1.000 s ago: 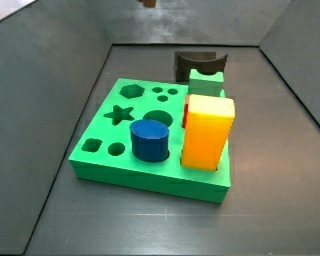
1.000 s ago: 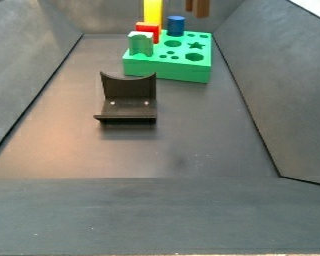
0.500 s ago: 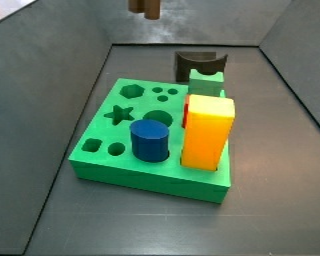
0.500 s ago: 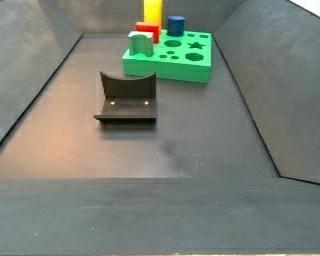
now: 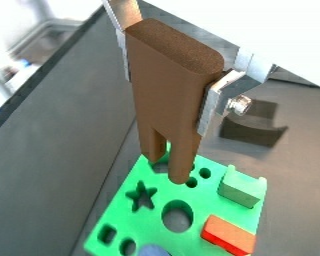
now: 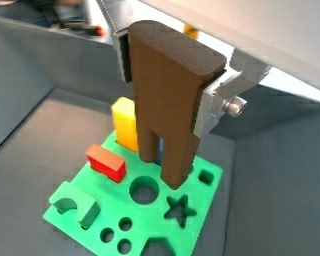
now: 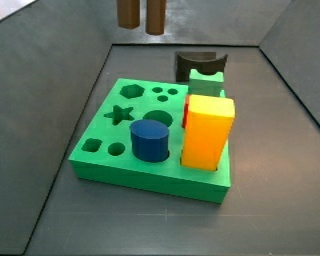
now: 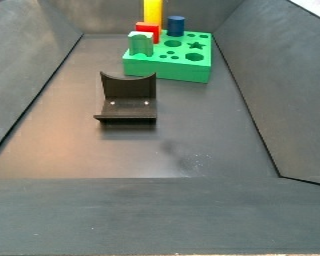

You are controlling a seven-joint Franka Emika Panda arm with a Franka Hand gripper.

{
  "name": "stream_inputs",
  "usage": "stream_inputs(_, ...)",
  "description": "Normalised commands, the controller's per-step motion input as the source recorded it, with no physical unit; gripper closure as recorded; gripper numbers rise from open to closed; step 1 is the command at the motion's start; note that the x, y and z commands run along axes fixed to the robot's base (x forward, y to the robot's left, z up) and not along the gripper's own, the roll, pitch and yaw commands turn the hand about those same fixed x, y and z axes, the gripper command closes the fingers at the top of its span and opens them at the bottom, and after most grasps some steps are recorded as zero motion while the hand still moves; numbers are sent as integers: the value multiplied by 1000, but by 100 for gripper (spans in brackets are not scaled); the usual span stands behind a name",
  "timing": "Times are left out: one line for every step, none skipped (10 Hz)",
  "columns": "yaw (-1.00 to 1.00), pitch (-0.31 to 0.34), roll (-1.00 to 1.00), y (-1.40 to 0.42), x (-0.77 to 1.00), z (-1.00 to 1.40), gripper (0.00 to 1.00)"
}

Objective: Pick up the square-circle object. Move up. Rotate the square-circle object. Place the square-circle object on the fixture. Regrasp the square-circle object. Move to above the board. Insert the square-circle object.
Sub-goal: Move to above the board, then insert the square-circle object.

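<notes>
My gripper (image 5: 170,70) is shut on the square-circle object (image 5: 170,110), a long dark-brown peg that hangs upright between the silver fingers in both wrist views (image 6: 163,120). Its lower end splits into two prongs. It hangs high above the green board (image 5: 210,205), over the star and round holes. In a side view only the peg's lower end (image 7: 140,14) shows, at the top edge above the board (image 7: 136,178); the gripper itself is out of that view. The dark fixture (image 8: 125,97) stands empty on the floor, apart from the board (image 8: 176,62).
On the board stand a blue cylinder (image 7: 152,139), a tall yellow-orange block (image 7: 208,130), a small green block (image 7: 210,85) and a red block (image 6: 105,162). Sloping grey walls enclose the floor (image 8: 163,150). The fixture (image 7: 196,64) also shows behind the board.
The peg's lower end has come down further into the side view and shifted slightly left; both prongs now show. Nothing on the board or floor has moved.
</notes>
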Motion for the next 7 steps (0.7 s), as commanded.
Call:
stream_inputs(1000,13,131,-180,68,10,100)
stream_inputs(1000,18,159,-113,65,3,100)
stream_inputs(1000,29,201,-65,75,0,100)
stream_inputs(798,34,208,-50,79,0,100)
stream_inputs(540,38,192,-46,80,1,100)
stream_inputs(276,45,162,-43,81,4,100)
stream_inputs(0,0,23,0,-34,-23,100)
